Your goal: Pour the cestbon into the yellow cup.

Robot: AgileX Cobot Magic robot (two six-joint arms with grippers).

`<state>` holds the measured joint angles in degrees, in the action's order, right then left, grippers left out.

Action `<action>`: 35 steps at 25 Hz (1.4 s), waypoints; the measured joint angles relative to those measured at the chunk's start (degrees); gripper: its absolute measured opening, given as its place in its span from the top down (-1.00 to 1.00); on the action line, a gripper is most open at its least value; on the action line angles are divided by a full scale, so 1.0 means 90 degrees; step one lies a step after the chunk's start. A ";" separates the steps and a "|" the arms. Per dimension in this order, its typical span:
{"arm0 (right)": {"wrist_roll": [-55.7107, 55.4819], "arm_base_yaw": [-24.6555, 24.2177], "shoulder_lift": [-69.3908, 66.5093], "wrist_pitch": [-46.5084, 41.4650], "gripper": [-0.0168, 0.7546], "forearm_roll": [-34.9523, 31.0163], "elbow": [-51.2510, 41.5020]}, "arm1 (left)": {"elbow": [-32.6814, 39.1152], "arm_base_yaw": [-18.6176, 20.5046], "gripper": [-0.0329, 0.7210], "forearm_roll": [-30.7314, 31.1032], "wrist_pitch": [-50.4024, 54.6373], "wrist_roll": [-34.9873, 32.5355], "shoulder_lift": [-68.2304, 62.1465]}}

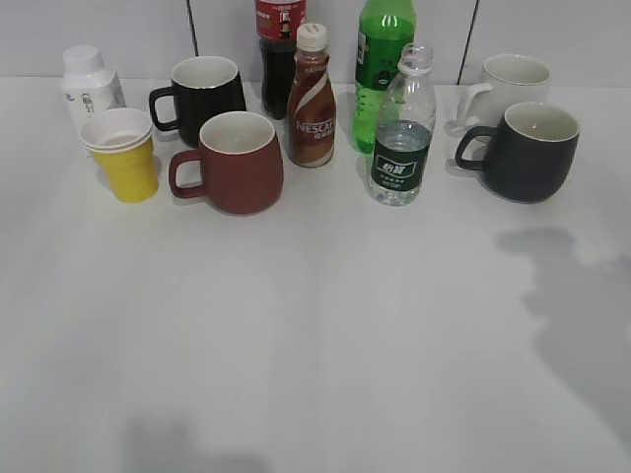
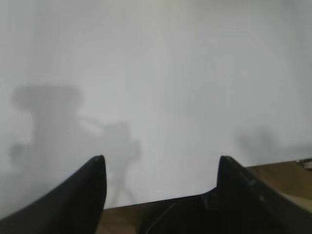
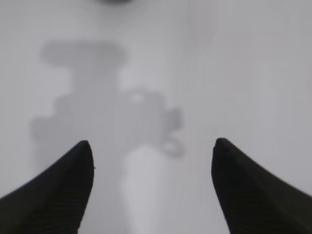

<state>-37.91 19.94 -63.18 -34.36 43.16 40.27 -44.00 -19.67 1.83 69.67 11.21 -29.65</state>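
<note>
The cestbon (image 1: 402,133), a small clear uncapped bottle with a dark green label, stands upright at the back middle-right of the white table (image 1: 315,335). The yellow cup (image 1: 122,154), white inside, stands at the back left, well apart from the bottle. Neither gripper shows in the exterior view; only arm shadows fall on the table. In the left wrist view my left gripper (image 2: 161,163) is open and empty over bare table near its front edge. In the right wrist view my right gripper (image 3: 152,148) is open and empty over bare table.
Between cup and bottle stand a dark red mug (image 1: 232,163) and a brown Nescafe bottle (image 1: 312,99). Behind are a black mug (image 1: 202,97), a white jar (image 1: 91,84), a cola bottle (image 1: 279,44) and a tall green bottle (image 1: 383,64). A dark grey mug (image 1: 527,150) and white mug (image 1: 508,84) stand right.
</note>
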 joint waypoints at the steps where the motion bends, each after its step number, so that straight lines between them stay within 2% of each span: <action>1: 0.0870 0.0000 0.0137 -0.0371 -0.51 -0.0757 -0.0014 | 0.0106 0.0000 -0.51 -0.0044 0.0000 -0.0118 0.0217; 3: 0.2190 0.0000 0.0459 -0.0972 -0.51 -0.2433 -0.0025 | 0.0363 0.0000 -0.51 -0.0061 0.0000 -0.0269 0.0597; 6: 0.3722 0.0000 0.1187 -0.1812 -0.51 -0.4174 -0.0078 | 0.0926 0.0000 -0.48 -0.0068 0.0018 -0.0401 0.1247; 7: 0.4080 0.0000 0.1505 -0.1995 -0.51 -0.4577 -0.0119 | 0.1056 0.0000 -0.47 -0.0076 0.0027 -0.0422 0.1438; 10: 0.4528 0.0005 0.2657 -0.2527 -0.51 -0.5088 -0.0396 | 0.1181 0.0000 -0.46 -0.0081 0.0081 -0.0588 0.2088; 16: 0.4633 0.0005 0.5036 -0.3511 -0.51 -0.5029 -0.0849 | 0.1243 0.0000 -0.46 -0.0087 -0.0166 -0.0979 0.2762; 22: 0.4603 0.0005 0.6896 -0.3658 -0.51 -0.4363 -0.0981 | 0.1492 0.0000 -0.46 -0.0081 -0.0834 -0.1055 0.2762; 29: 0.4542 0.0005 0.7061 -0.3012 -0.51 -0.4539 -0.1205 | 0.1550 -0.0012 -0.43 -0.0075 -0.0924 -0.1110 0.2762; 35: 0.4516 0.0005 0.7061 -0.2874 -0.51 -0.4655 -0.1245 | 0.1550 -0.0020 -0.38 -0.0075 -0.0924 -0.1115 0.2762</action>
<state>2.73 19.99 0.37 -60.23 1.27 29.07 -30.06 -19.86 1.15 61.36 1.17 -4.79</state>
